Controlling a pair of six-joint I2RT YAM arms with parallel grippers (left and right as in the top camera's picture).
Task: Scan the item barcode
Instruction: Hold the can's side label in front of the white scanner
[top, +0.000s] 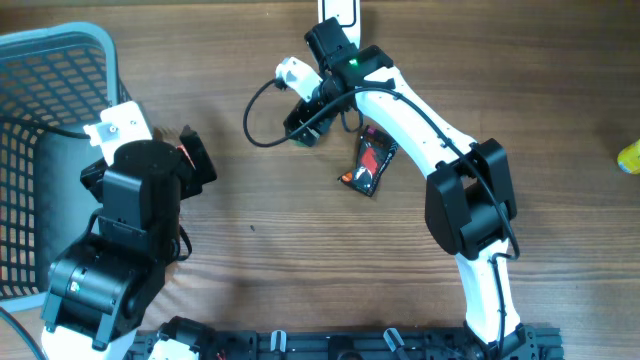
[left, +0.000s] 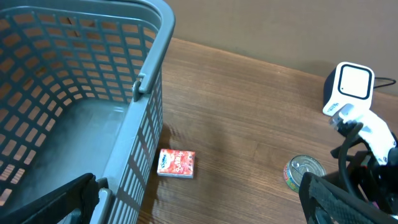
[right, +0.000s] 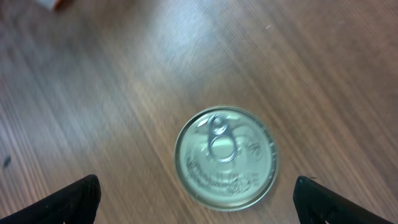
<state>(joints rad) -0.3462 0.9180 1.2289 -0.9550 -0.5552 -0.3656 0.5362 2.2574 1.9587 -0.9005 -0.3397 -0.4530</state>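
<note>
Wooden desk (top: 300, 270): observed bearing all items listed below.

Grey-blue lattice basket (top: 40, 60): found at the left edge of the desk, upright, its visible interior bare.

Left arm (top: 130, 200): black, positioned just beside the right wall of the basket. The left tool (left: 198, 186) is seen with its fingers spread wide and nothing gripped between them.

Right arm (top: 430, 140): white, extended toward the far middle of the desk. The right tool (right: 196, 183) is likewise spread wide, held above the desk, with nothing gripped.

Scanner (left: 348, 87): white-faced, noted at the far edge of the desk, near the right tool.

Dark pouch (top: 370, 165) with red print: lying flat on the desk beside the right arm.

Can (right: 225, 157): standing upright on the desk, pull-tab lid uppermost, directly below the right tool and between its spread fingers in the wrist view, untouched by either finger.

Small red and white box (left: 176, 163): lying flat just beside the outer wall of the basket.

Yellow object (top: 629, 157): partly visible at the right edge of the desk; its nature cannot be determined.
</note>
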